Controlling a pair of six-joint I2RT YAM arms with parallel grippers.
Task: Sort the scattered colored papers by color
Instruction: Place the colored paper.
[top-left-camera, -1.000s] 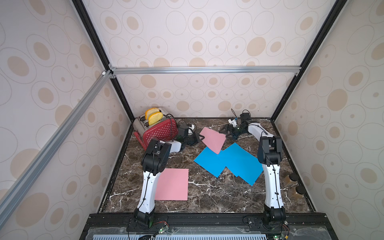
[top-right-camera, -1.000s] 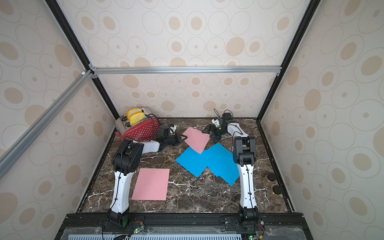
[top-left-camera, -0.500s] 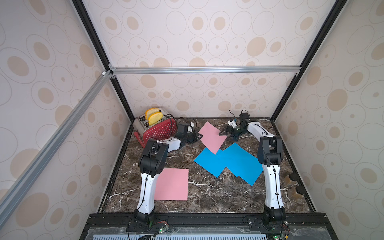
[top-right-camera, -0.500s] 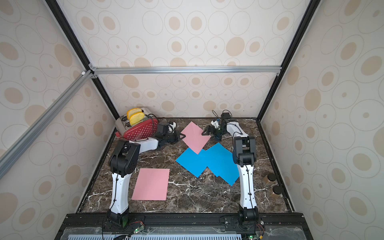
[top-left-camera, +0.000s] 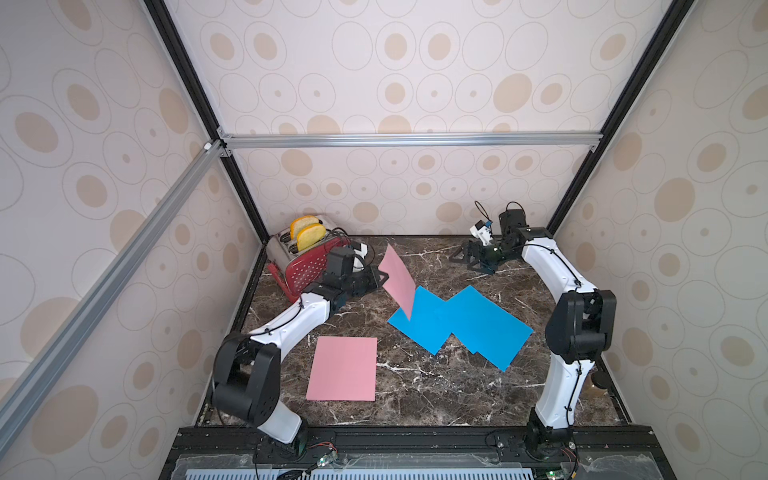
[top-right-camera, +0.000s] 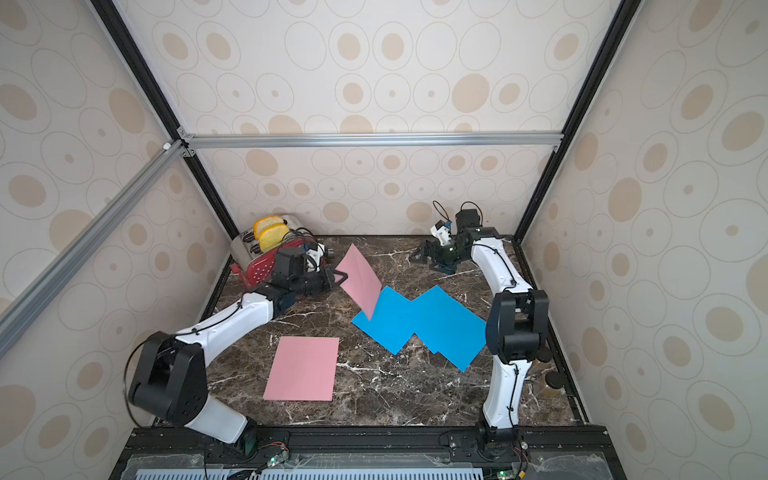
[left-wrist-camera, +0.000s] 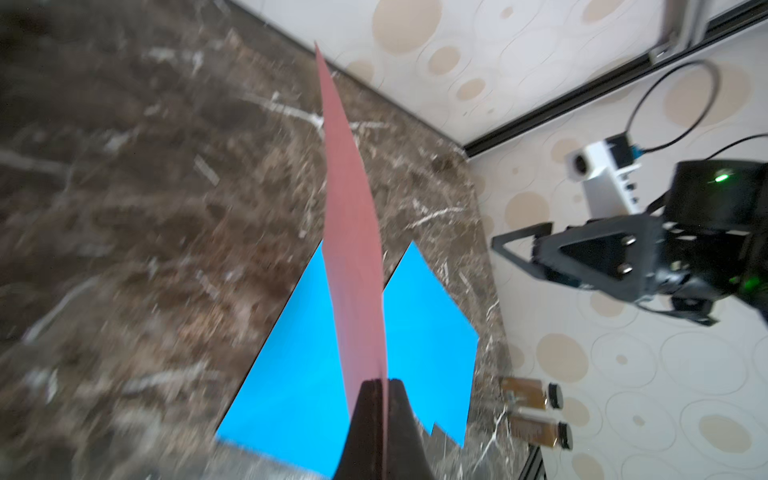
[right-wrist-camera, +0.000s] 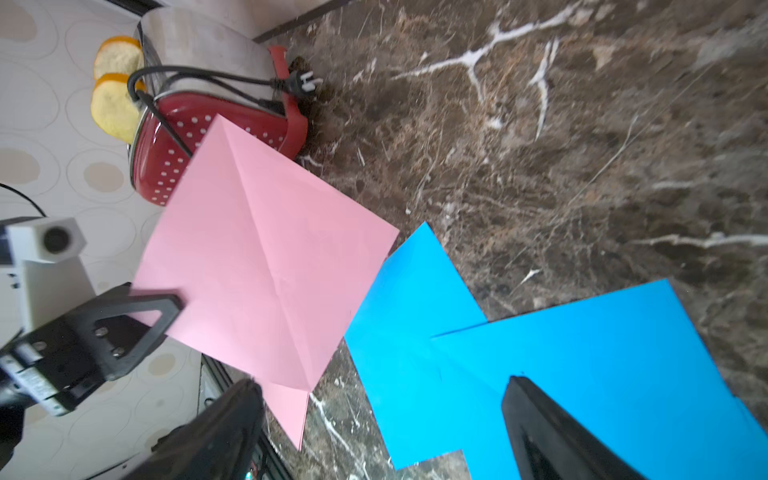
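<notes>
Near held pink paper (top-left-camera: 398, 279), red toaster (top-left-camera: 302, 269)

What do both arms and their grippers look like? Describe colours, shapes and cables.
Both the left arm and right arm have white links, bulky black joint housings and a thin black cable along the white parts. The left gripper and right gripper are black, with triangular open-frame fingers. A small white camera sits at each wrist.

Marble tabletop (top-left-camera: 415, 399) holds toaster (top-left-camera: 309, 266), pink sheet (top-left-camera: 343, 370), blue sheets (top-left-camera: 469, 324).
</notes>
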